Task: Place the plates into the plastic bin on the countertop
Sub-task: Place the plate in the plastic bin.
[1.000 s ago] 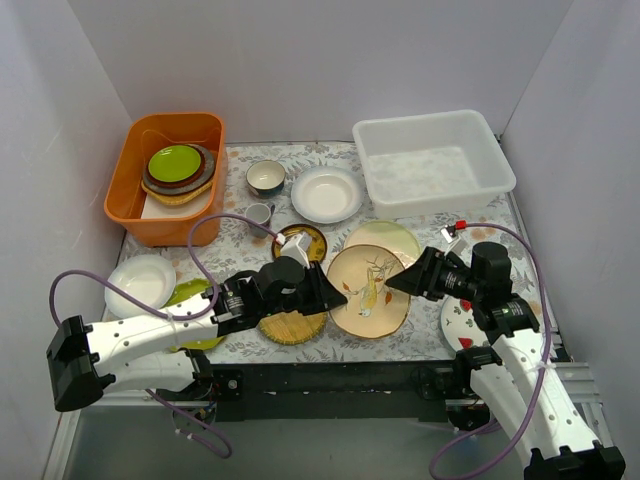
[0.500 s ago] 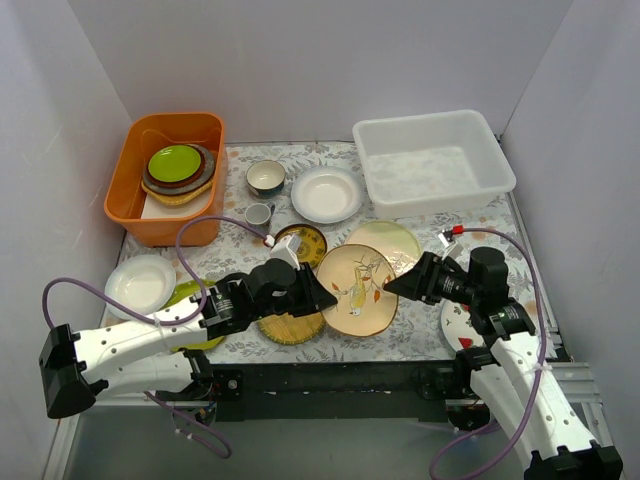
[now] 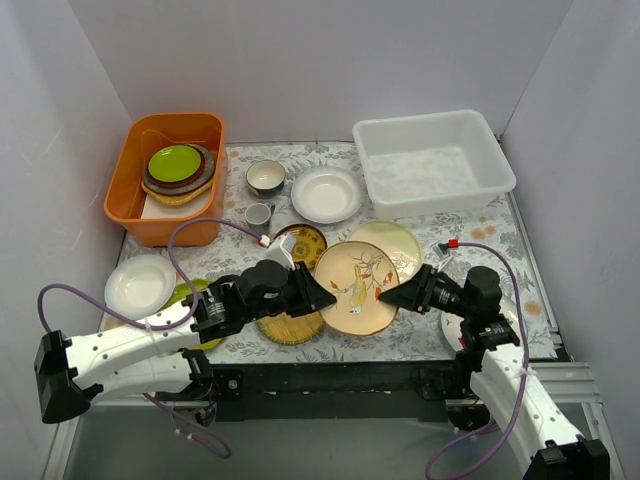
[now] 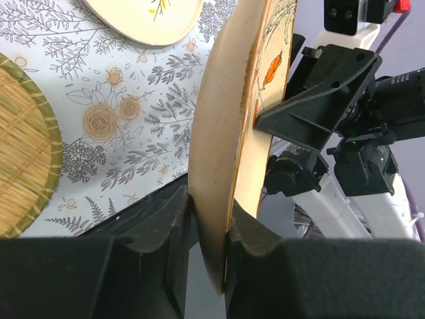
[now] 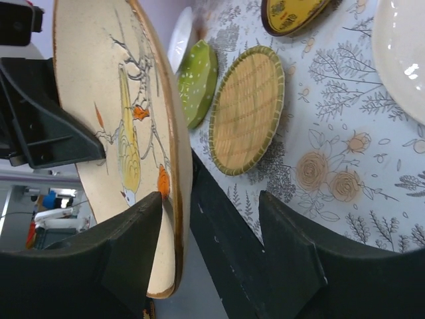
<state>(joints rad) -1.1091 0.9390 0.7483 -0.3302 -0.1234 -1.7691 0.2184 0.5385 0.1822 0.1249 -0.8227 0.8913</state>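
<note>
item: cream plate with leaf sprig [image 3: 358, 288]. held face up above the middle of the surface [image 3: 495, 228], toward the near edge. left gripper [image 3: 322, 297] clamped on its left rim. right gripper [image 3: 390, 293] has its jaws apart, one on each side of the opposite rim; contact there cannot be told.
container: plastic bin [image 3: 425, 170], far right corner, its bare white floor showing.
container: orange tub [image 3: 175, 120], far left corner, holds a stack of plates with a lime plate [image 3: 174, 162] on top.
loose on the cloth: white plate [image 3: 326, 193] beside the bin; glossy cream plate [image 3: 385, 238] behind the held one; woven-straw plate [image 3: 290, 328] under the left arm; small patterned plate [image 3: 303, 240]; another white plate [image 3: 140, 282] at the left edge.
</note>
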